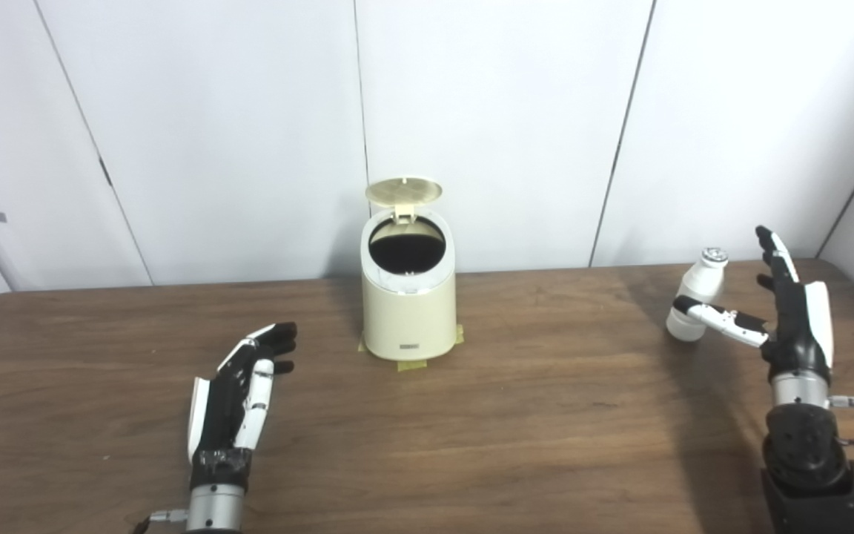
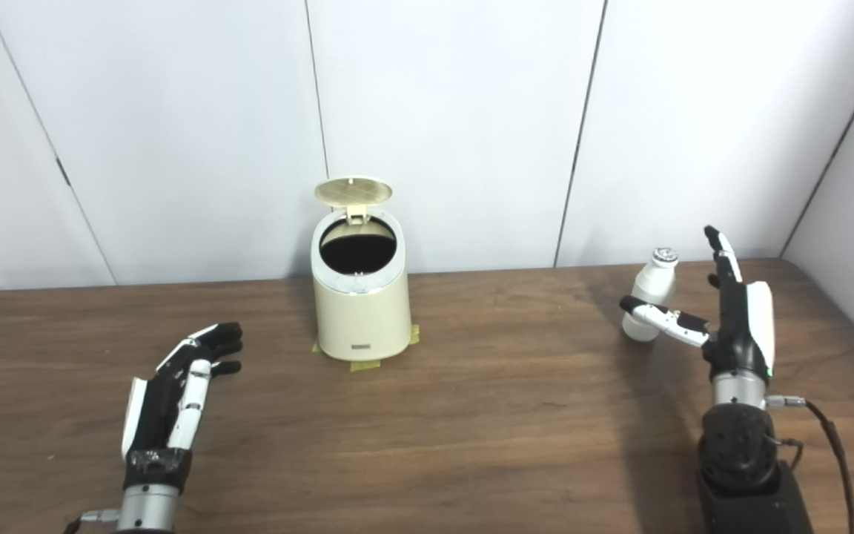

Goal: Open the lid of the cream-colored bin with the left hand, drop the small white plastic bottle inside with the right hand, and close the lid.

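Left eye view: bottle [image 1: 696,295] looks light, smooth — take its body; right hand [image 1: 786,311] spread, empty beside it.

Dark wooden table [image 1: 531,415], yellow tape patches [image 1: 412,365] on it, white panelled wall [image 1: 501,111] behind.

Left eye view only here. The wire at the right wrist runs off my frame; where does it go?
Observer: In the right eye view the black cable curves from the wrist down over the brown wooden table toward the picture's bottom edge, apart from the small white plastic bottle.
Operator: Any table left beyond the right hand?
Observer: Yes. The right hand is open, and bare wood shows between it and the table's right edge.
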Action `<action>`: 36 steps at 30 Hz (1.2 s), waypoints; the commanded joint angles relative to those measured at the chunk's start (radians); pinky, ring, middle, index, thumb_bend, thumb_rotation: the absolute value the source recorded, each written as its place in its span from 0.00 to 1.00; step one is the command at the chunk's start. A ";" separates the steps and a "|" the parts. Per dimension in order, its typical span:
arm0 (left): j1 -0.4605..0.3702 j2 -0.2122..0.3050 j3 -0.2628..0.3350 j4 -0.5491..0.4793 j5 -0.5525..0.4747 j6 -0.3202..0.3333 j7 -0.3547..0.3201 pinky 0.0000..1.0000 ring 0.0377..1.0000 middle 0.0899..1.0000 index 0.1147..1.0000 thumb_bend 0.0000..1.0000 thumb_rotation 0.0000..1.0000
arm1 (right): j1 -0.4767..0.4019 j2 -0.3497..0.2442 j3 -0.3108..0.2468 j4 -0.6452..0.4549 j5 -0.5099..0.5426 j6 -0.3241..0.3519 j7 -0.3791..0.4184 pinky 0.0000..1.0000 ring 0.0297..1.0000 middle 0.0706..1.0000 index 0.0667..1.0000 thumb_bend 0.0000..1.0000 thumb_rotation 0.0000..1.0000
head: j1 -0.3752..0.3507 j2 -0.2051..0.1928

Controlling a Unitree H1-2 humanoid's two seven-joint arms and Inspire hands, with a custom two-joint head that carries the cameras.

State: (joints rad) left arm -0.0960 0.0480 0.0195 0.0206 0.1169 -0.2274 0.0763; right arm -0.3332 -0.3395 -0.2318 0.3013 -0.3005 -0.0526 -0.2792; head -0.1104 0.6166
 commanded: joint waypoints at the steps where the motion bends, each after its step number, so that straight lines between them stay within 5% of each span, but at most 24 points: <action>1: 0.006 0.019 0.002 0.014 0.026 -0.049 0.007 0.69 0.76 0.74 0.72 0.15 0.78 | -0.056 -0.030 0.004 -0.014 0.007 -0.061 -0.020 0.85 0.93 0.93 0.93 0.90 0.31 | -0.001 0.000; 14: 0.008 0.019 0.001 0.003 0.025 -0.040 0.004 0.69 0.76 0.75 0.72 0.16 0.78 | -0.098 -0.042 0.031 0.101 0.026 -0.097 -0.012 0.84 0.91 0.90 0.91 0.94 0.35 | 0.002 -0.002; 28: 0.008 0.019 0.003 0.006 0.017 -0.042 0.002 0.71 0.77 0.75 0.72 0.17 0.79 | -0.108 -0.038 0.073 0.123 0.027 -0.042 -0.004 0.80 0.86 0.85 0.84 0.91 0.35 | 0.009 -0.001; 36: 0.006 0.026 0.003 0.012 0.027 -0.055 0.005 0.70 0.76 0.75 0.72 0.16 0.79 | -0.175 -0.044 0.077 0.233 0.067 -0.038 0.013 0.80 0.86 0.85 0.83 0.94 0.36 | 0.004 -0.001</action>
State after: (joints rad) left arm -0.0946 0.0502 0.0207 0.0182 0.1174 -0.2297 0.0762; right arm -0.4496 -0.3512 -0.1519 0.5484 -0.2381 -0.0693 -0.2627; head -0.1058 0.6151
